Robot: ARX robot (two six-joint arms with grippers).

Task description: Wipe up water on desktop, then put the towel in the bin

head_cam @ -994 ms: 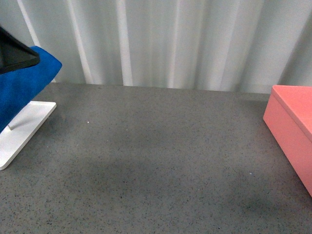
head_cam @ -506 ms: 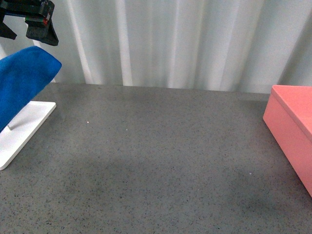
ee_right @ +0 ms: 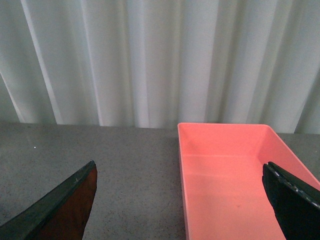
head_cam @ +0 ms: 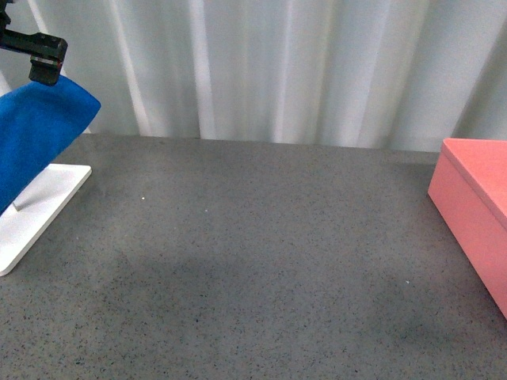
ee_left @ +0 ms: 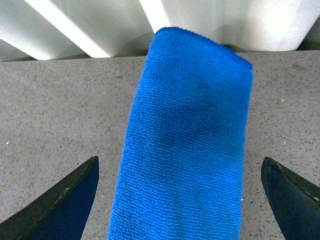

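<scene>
The blue towel hangs folded over a rack at the far left of the dark grey desktop. My left gripper hovers just above the towel's top, mostly cut off by the front view's edge. In the left wrist view the towel lies between the wide-open jaws of the left gripper, apart from both fingers. The salmon-pink bin stands at the right edge. My right gripper is open and empty, hanging in front of the empty bin.
The rack's white flat base rests on the desktop under the towel. A pale pleated curtain closes off the back. The bin's far left corner juts in from the right.
My left gripper has shifted above the towel, from covering its top to a higher spot, then slightly left and down. The towel and the bin have not moved.
</scene>
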